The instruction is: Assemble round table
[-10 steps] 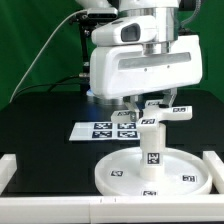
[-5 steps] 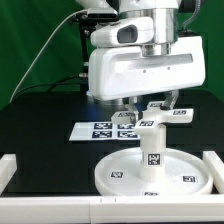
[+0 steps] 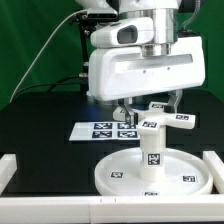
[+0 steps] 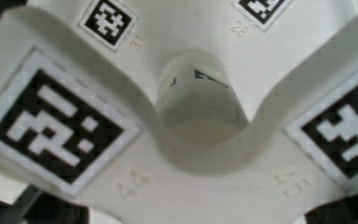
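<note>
Tool (image 3: 150,108), spread wide, straddles cross piece (image 3: 166,117) atop post (image 3: 152,141).

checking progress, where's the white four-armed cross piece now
The cross piece sits atop the thick white post on the round white disc, toward the exterior view's right.

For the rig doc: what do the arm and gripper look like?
Gripper: a big white boxy housing with rounded edges, a dark round lens on a white module near its top, and two slim dark-grey fingers. The arm above it is white and grey. A black cable trails behind. No readable markings.
</note>
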Available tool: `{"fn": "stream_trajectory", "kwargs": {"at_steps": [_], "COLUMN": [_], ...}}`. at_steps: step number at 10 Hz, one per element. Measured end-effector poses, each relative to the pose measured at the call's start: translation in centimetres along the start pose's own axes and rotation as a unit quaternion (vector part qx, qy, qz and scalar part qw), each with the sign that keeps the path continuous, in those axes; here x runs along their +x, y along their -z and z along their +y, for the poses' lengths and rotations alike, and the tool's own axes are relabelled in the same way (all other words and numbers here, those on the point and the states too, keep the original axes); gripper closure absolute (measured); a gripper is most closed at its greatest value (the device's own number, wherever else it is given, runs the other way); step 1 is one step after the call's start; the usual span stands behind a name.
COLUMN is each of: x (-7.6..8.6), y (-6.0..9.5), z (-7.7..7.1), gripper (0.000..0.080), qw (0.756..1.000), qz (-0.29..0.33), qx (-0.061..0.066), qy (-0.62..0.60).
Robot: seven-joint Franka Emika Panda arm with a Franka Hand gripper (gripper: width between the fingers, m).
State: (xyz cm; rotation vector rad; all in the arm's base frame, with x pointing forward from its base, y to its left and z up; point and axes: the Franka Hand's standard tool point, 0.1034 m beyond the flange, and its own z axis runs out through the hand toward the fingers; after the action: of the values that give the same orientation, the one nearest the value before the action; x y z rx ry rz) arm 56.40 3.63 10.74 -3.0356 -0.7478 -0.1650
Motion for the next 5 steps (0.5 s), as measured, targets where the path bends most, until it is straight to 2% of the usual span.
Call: {"fn": "stream_trajectory", "kwargs": {"at_steps": [1,3,4,5], "x": [0.0,-0.09,-0.49,-0.42], "y": [-0.01,-0.04,-0.05,0.19], "z": [0.0,-0.06,-0.41,-0.56], "gripper": [0.0159,0.0151,0.0151,0.0151], "qw": [1.0,1.0,0.999,0.998], "qz": [0.0,-0.003,-0.021,-0.035], "qx": [0.0,0.003,0.019,0.027], "qy": [0.0,-0.005,-0.031,-0.044]}}
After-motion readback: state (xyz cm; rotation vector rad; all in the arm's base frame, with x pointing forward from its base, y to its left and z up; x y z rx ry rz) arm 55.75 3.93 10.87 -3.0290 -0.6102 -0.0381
